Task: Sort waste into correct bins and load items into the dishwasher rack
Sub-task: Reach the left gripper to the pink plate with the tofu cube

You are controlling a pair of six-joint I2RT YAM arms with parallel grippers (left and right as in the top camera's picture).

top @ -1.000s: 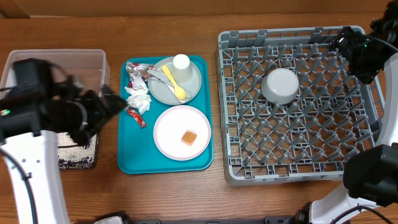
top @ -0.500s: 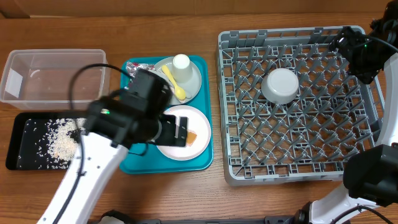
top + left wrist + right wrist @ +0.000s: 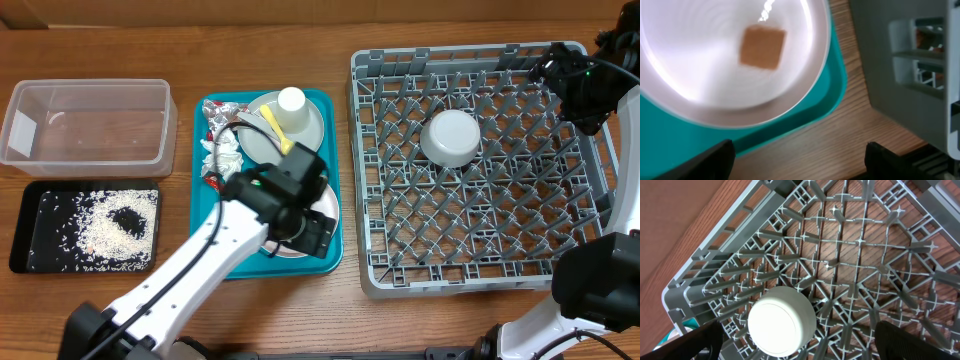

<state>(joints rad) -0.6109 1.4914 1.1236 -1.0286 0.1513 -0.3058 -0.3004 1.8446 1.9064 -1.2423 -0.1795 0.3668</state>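
Open rack (image 3: pixel 500 222) floor around white bowl (image 3: pixel 452 138)

Glossy pale pinkish-white plate (image 3: pixel 695 75), smooth teal tray (image 3: pixel 832 92), grained wooden table (image 3: pixel 840 135).

A wooden table (image 3: pixel 100 40) filled the overhead view, warm mid-brown, its grain running in long streaks from nine o'clock to three o'clock. Along the edge at twelve o'clock lay a paler tan band (image 3: pixel 300 6); whether it was board or wall could not be told. Light fell evenly from above and the shadows were soft. The same wood showed at five o'clock in the left wrist view and at ten o'clock in the right wrist view
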